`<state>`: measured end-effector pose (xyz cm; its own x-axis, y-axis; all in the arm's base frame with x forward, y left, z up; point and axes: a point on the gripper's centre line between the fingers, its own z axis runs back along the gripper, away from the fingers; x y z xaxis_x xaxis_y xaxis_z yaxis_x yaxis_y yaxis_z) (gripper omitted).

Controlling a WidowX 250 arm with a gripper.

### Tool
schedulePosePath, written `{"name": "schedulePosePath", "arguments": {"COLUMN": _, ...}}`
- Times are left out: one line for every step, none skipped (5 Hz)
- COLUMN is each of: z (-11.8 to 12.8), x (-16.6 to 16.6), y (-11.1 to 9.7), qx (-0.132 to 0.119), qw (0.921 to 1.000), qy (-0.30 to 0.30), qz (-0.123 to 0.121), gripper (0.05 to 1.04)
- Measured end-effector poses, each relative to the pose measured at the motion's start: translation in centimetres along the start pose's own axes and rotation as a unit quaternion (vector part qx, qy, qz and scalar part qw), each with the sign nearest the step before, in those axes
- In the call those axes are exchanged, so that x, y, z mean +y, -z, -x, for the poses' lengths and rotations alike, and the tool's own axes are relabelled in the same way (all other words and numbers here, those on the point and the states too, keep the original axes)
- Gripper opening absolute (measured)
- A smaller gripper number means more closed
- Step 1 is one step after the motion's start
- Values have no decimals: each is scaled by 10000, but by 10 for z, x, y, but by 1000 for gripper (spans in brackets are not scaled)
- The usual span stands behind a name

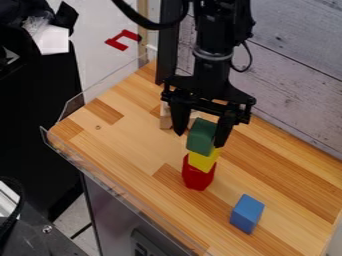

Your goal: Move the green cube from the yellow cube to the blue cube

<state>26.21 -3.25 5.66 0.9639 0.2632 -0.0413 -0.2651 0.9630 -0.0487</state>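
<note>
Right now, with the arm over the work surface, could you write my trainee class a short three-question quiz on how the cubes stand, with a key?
1. Fill the gap: The green cube is above the yellow cube, and under that is a ____ block.

2. True or false: The blue cube stands apart from the yellow cube.

3. Which thing is between the open jaws?
A. the blue cube
B. the green cube
C. the yellow cube

Key: 1 red; 2 true; 3 B.
</note>
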Motion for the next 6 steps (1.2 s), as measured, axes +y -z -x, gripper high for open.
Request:
{"name": "schedulePosePath", "arguments": {"z": -1, "x": 0, "y": 1, "qx": -37, "qw": 10000, "qy": -47, "qz": 11, "gripper": 557}}
{"name": "schedulePosePath", "arguments": {"z": 0, "x": -3, "y": 1, "qx": -41, "qw": 10000, "qy": -9, "qz": 12, "gripper": 557}}
{"name": "schedulePosePath", "arguments": {"z": 1, "x": -5, "y": -9, "qx": -214, "qw": 9998, "qy": -29, "qz": -54, "gripper": 557}}
{"name": "schedulePosePath", "arguments": {"z": 5, "x": -19, "y": -24, "qx": -514, "qw": 9985, "qy": 152, "qz": -98, "gripper": 557}}
{"name": "schedulePosePath", "arguments": {"z": 7, "x": -40, "y": -17, "qx": -385, "qw": 9982, "qy": 439, "qz": -152, "gripper": 557}}
{"name": "schedulePosePath", "arguments": {"z": 14, "x": -54, "y": 3, "qx": -62, "qw": 9980, "qy": 607, "qz": -181, "gripper": 557}}
